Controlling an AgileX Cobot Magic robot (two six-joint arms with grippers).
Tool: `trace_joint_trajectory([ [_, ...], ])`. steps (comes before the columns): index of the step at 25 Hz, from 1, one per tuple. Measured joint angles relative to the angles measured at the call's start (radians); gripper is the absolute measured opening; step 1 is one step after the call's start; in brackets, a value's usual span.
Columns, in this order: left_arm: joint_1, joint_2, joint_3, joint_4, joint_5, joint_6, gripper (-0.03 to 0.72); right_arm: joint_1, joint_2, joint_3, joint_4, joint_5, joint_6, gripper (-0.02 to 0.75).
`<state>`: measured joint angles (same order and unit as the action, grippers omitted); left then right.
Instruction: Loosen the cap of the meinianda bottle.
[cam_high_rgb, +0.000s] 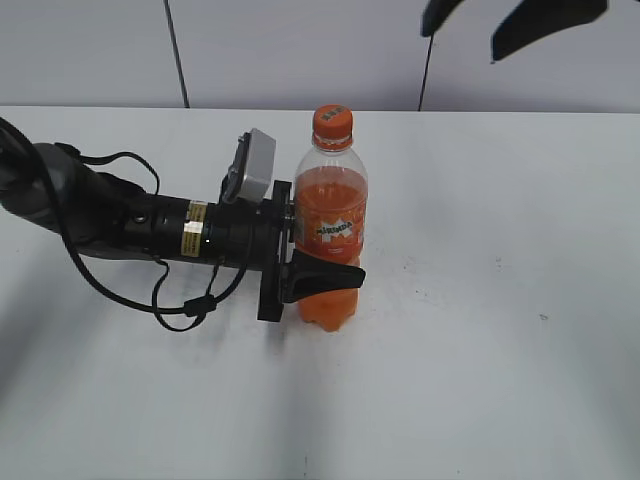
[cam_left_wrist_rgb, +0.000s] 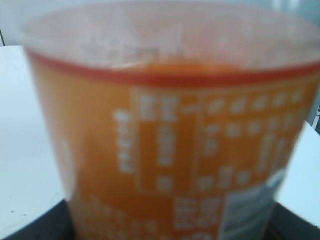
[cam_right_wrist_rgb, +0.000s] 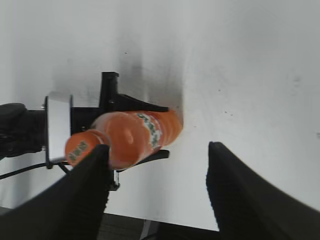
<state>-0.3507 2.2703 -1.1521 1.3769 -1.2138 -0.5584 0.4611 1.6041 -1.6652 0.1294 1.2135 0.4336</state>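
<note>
In the exterior view we see a white table (cam_high_rgb: 480, 330) backed by a pale panelled wall (cam_high_rgb: 300, 50) with dark seams. The bottle (cam_high_rgb: 331, 225) stands upright near the middle of the table, its orange cap (cam_high_rgb: 333, 122) on, orange liquid reaching the shoulder and a Mirinda label across the middle. The left arm (cam_high_rgb: 130, 225) lies low along the table from the left edge, cables looping below it. The left gripper (cam_high_rgb: 325, 262) is clamped around the bottle's lower body; we see the near finger (cam_high_rgb: 325, 275) crossing in front, while the far one is hidden behind the bottle. At the top right only two dark fingertips of the right gripper (cam_high_rgb: 495, 25) show, spread apart and well above the cap, the rest cut off by the frame.

In the left wrist view the bottle (cam_left_wrist_rgb: 170, 150) fills nearly everything, blurred; we make out the orange label with unreadable white print and the liquid line above it. Slivers of table (cam_left_wrist_rgb: 25, 150) show at both sides.

In the right wrist view we look down on the table (cam_right_wrist_rgb: 240, 75). The right gripper (cam_right_wrist_rgb: 157, 192) hangs wide open and empty, its two dark fingers (cam_right_wrist_rgb: 245, 190) blurred in the foreground. Between and beyond them the bottle (cam_right_wrist_rgb: 135, 135) appears foreshortened, cap (cam_right_wrist_rgb: 80, 146) nearest us, its top mark unclear, with the left gripper (cam_right_wrist_rgb: 135, 130) holding it from the left.
</note>
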Motion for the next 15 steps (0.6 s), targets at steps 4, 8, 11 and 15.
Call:
trace_joint_trajectory([
  [4, 0.000, 0.000, 0.000, 0.000, 0.000, 0.000, 0.415, 0.098, 0.097, -0.102, -0.017, 0.000, 0.043, 0.459],
  [8, 0.000, 0.000, 0.000, 0.000, 0.000, 0.000, 0.415, 0.156, 0.177, -0.173, -0.018, 0.001, 0.054, 0.459],
  [11, 0.000, 0.000, 0.000, 0.000, 0.000, 0.000, 0.415, 0.179, 0.204, -0.188, -0.020, 0.001, 0.063, 0.459],
  [15, 0.000, 0.000, 0.000, 0.000, 0.001, 0.000, 0.415, 0.210, 0.213, -0.187, -0.049, 0.001, 0.067, 0.459],
])
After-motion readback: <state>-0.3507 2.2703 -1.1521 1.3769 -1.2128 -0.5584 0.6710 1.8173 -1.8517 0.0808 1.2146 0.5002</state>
